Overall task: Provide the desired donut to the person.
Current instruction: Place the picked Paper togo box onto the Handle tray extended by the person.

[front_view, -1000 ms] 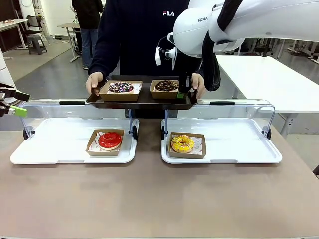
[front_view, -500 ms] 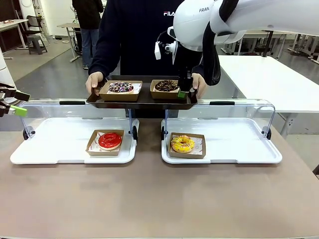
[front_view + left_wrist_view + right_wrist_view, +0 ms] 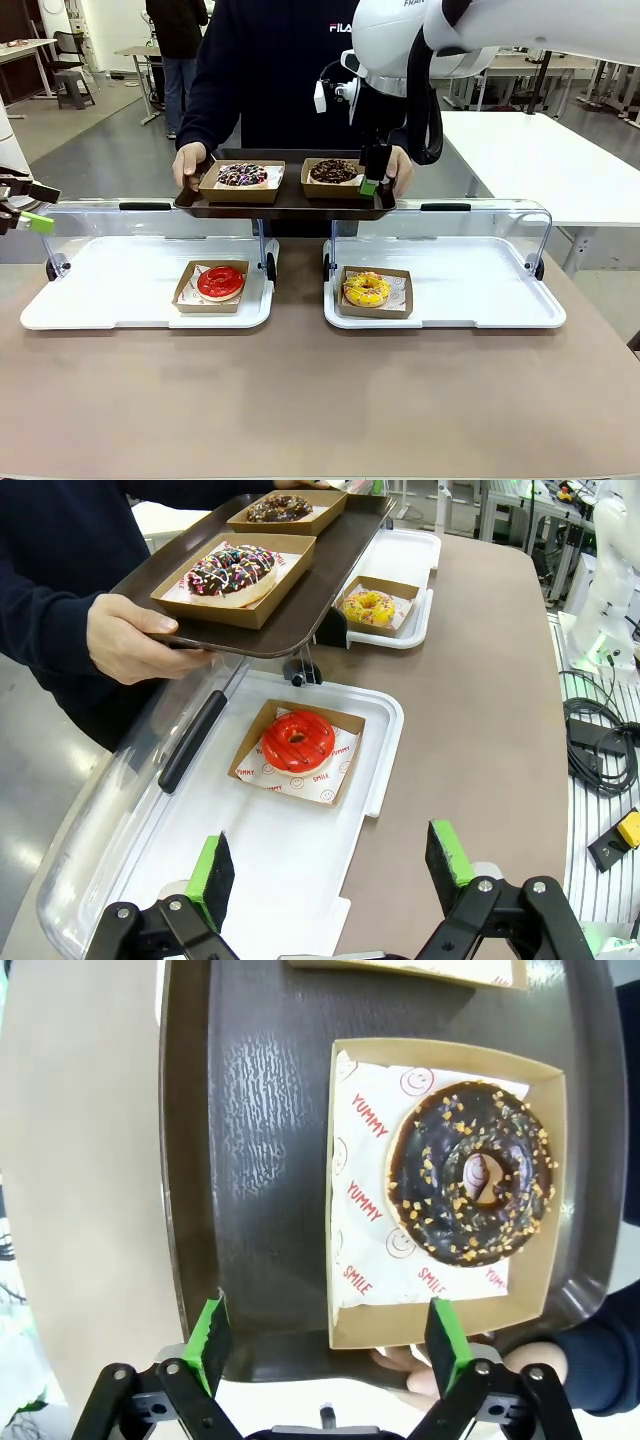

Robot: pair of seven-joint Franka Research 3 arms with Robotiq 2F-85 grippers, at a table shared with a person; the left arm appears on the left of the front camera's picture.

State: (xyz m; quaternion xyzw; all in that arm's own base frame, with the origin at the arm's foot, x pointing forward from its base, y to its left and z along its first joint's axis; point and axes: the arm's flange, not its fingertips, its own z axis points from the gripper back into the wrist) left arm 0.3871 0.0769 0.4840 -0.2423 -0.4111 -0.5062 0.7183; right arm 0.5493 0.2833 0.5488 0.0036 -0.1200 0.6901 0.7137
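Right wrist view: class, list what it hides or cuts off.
- Sprinkled donut's box: cut by the top edge.
- Person's hand under the tray: mostly hidden by tray and right claw.
- Print on the paper beneath the chocolate donut: partly covered.

I count four donuts: chocolate (image 3: pixel 334 171) under my right tool (image 3: pixel 374 187), sprinkled (image 3: pixel 242 175) beside it, red (image 3: pixel 220 282), yellow (image 3: pixel 367 289). Two white trays (image 3: pixel 120 290), one dark tray (image 3: pixel 290 200).
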